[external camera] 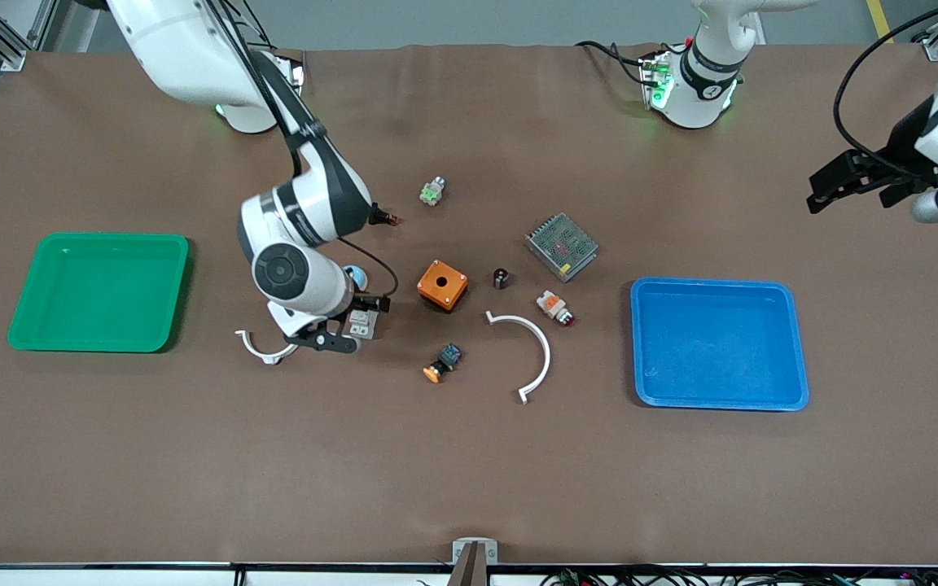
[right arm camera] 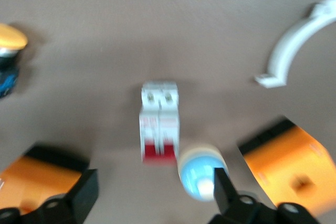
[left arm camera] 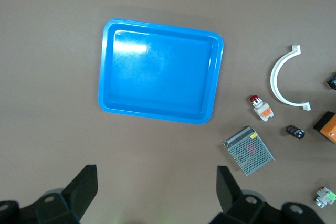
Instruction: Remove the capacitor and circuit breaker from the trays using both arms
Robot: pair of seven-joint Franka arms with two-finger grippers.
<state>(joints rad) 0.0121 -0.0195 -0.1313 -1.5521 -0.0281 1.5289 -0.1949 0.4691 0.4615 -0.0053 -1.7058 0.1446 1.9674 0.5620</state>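
The breaker [external camera: 363,320], a white-grey block with a red lever end, lies on the brown table beside the orange box [external camera: 442,285]. My right gripper [external camera: 352,325] hovers low over it, open and empty. In the right wrist view the breaker [right arm camera: 159,127] lies just ahead of the open gripper [right arm camera: 152,195], touching neither finger. The capacitor [external camera: 501,278], a tiny black cylinder, stands between the orange box and a metal grille unit [external camera: 562,246]; it also shows in the left wrist view [left arm camera: 295,131]. My left gripper [external camera: 843,183] waits open, high over the left arm's end of the table [left arm camera: 157,192].
A blue tray [external camera: 718,343] sits toward the left arm's end, a green tray [external camera: 100,290] toward the right arm's. A blue-white dome [right arm camera: 202,171] lies beside the breaker. An orange-white push-button [external camera: 555,307], two white curved clips [external camera: 530,350] [external camera: 264,347], and an orange-capped button [external camera: 443,362] lie nearby.
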